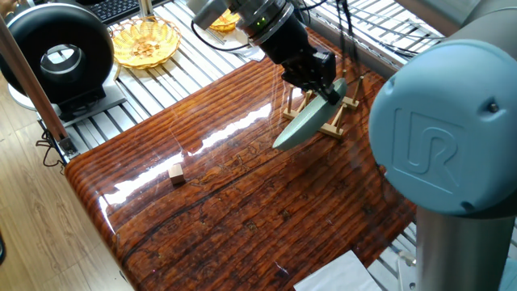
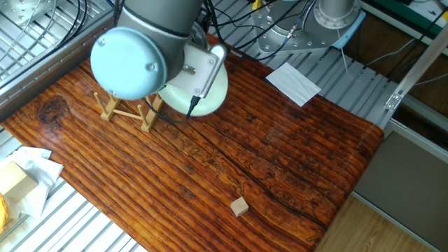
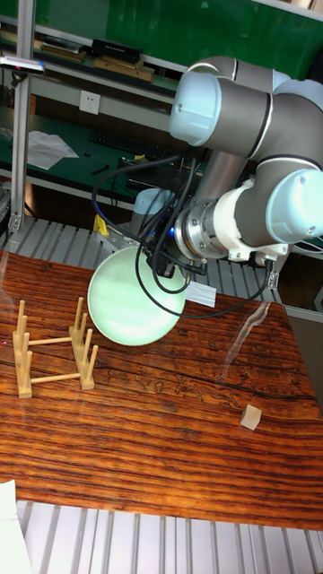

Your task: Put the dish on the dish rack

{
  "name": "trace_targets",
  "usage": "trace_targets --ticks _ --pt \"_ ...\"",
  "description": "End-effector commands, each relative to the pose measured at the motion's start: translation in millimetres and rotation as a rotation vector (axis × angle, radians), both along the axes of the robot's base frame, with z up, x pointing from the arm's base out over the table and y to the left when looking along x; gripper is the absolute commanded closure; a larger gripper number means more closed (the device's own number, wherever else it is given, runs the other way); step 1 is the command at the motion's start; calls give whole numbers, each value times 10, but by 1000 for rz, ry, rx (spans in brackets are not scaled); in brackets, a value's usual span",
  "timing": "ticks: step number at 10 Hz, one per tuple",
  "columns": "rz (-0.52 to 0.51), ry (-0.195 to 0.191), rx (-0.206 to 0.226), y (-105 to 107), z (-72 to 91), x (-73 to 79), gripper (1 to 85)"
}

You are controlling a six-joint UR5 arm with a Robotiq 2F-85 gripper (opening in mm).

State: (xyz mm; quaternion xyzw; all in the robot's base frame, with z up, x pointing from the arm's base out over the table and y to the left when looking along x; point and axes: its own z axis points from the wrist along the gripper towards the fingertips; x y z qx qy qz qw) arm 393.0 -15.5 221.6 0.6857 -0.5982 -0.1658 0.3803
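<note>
- Gripper (image 1: 323, 74): clamped on the rim of the dish (image 3: 135, 298).
- Dish: mint-green plate, tilted on edge, held above the table (image 2: 280, 147), just beside the dish rack (image 3: 54, 352).
- Wooden cube (image 3: 251, 415): well apart.

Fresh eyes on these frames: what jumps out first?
The pale green dish, held tilted on edge in the claw above the wooden table, just beside the dish rack and not yet between its pegs. Next, the big blue-capped arm joint crowding one fixed view. A small wooden cube sits alone on the table, well away from the rack.
</note>
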Motion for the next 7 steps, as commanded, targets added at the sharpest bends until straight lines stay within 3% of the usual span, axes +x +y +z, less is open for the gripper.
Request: trace_targets --ticks 1,4,7 --pt "-17 -46 37 94 -100 70 847" --pt "-22 -67 26 83 -127 104 847" --pt "-30 -96 48 138 -191 153 847"
